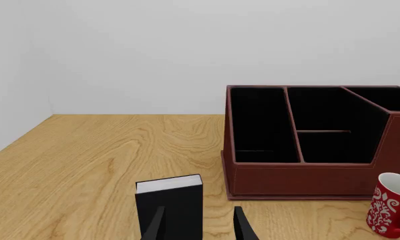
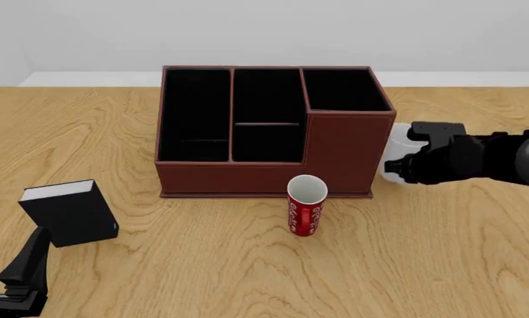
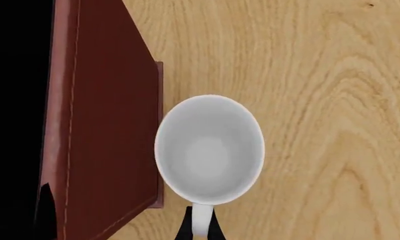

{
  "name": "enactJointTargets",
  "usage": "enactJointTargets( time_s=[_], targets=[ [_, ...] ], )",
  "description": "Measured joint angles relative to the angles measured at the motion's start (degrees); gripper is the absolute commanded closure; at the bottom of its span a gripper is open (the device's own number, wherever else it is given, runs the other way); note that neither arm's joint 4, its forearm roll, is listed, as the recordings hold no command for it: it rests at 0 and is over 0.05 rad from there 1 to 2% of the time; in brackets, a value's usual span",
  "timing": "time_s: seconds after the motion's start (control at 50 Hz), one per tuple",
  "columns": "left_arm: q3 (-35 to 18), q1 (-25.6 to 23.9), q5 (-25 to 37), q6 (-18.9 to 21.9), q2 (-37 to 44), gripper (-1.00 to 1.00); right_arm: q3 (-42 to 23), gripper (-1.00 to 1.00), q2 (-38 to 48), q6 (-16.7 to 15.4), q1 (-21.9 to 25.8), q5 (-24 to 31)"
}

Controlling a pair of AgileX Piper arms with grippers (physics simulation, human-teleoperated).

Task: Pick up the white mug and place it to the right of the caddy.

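Observation:
The white mug [image 3: 210,152] stands upright, its rim almost against the right outer wall of the dark red-brown caddy [image 3: 99,125]. My right gripper [image 3: 200,231] is shut on the mug's small handle, one black fingertip on each side of it. From the front, the mug [image 2: 395,149] shows only as a white sliver between the caddy [image 2: 264,165] and my right gripper [image 2: 412,159]. Whether the mug's base touches the table is hidden. My left gripper [image 2: 26,262] hangs open near the table's front left corner, holding nothing.
A small black book [image 2: 68,212] stands just ahead of my left gripper [image 1: 200,225]. A slim red patterned cup [image 2: 306,205] stands in front of the caddy [image 1: 300,175]. Bare wooden table [image 2: 459,252] lies right of and in front of the mug.

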Motion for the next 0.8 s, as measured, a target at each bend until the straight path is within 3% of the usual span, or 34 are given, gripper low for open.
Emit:
enactJointTargets(
  time_s=[0.8],
  targets=[
    [0.0,0.0,0.0,0.0,0.0,-1.00,1.4,1.00,1.8,0.4,0.1,-2.1]
  ],
)
